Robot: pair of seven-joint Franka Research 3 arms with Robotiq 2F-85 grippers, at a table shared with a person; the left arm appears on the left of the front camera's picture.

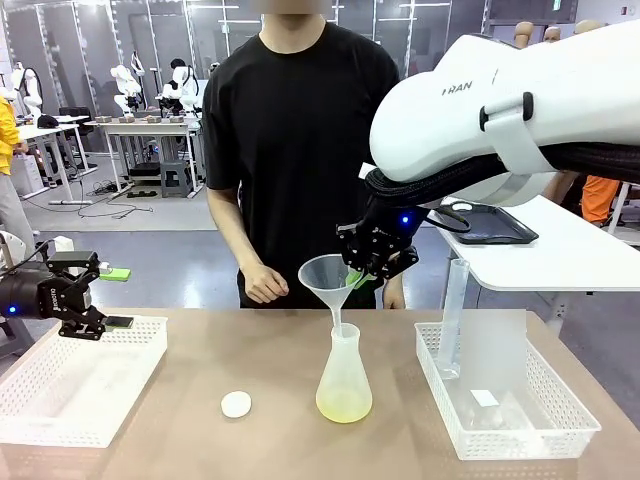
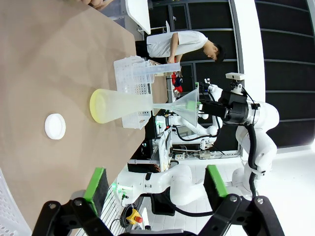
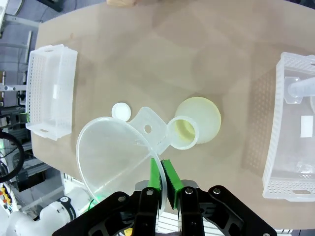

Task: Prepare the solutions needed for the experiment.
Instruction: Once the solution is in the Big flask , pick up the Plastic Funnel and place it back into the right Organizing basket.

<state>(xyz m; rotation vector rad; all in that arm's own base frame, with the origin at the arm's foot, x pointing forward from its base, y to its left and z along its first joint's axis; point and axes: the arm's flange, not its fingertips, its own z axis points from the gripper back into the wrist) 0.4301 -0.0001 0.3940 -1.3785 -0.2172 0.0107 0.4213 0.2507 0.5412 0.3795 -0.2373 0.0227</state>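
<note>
— Finger status?
— My right gripper (image 1: pixel 356 278) is clamped on the funnel (image 1: pixel 327 272) rim. My left gripper (image 1: pixel 117 298) stands wide, holding nothing, above the left basket (image 1: pixel 60 425).
— Solution location?
— The pale yellow solution (image 1: pixel 344 405) sits in the flask (image 1: pixel 343 355) bottom, mid-table.

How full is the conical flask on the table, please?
Nearly empty: the upright flask holds only a shallow layer of pale yellow liquid at its base.

In my right gripper (image 3: pixel 161 169) the funnel (image 3: pixel 113 152) is clear, glossy plastic. The flask (image 1: pixel 344 370) is frosted translucent plastic. The left-edge basket (image 1: pixel 50 425) and right-edge basket (image 1: pixel 520 442) are white perforated plastic, and the table (image 1: pixel 270 440) is smooth matt brown.
</note>
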